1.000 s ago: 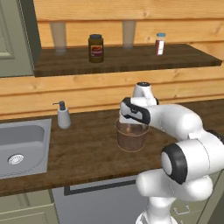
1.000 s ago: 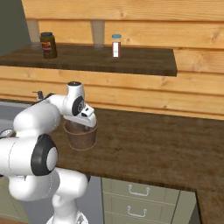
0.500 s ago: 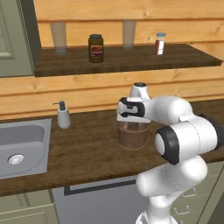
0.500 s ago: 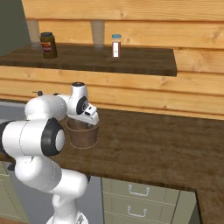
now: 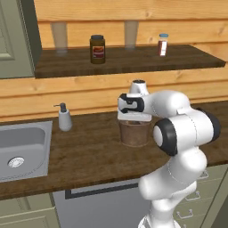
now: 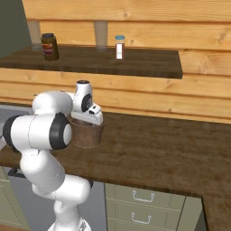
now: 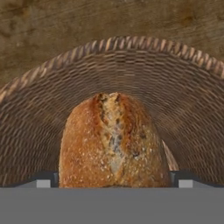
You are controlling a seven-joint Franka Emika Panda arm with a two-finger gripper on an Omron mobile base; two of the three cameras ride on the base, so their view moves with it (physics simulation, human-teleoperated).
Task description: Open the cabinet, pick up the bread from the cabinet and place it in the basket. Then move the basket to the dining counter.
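Standing on the dark wooden worktop (image 5: 89,156), basket (image 5: 133,132) holds bread (image 7: 113,142).

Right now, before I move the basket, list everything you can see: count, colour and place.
basket: one, brown woven, on the dark worktop right of the sink, under the hand.
bread: one, tan-brown, inside the basket.
jar: one, dark brown, on the cabinet shelf.
small bottle: one, pale with a blue cap, on the shelf right of the jar.
glasses: two, clear, at the back of the shelf.
cabinet: one, door grey-green and shut at the left.
soap bottle: one, pale grey, beside the sink.
sink: one, steel, at the left of the worktop.
drawers: grey-green, below the worktop.
gripper: one, open, fingertips either side of the bread.
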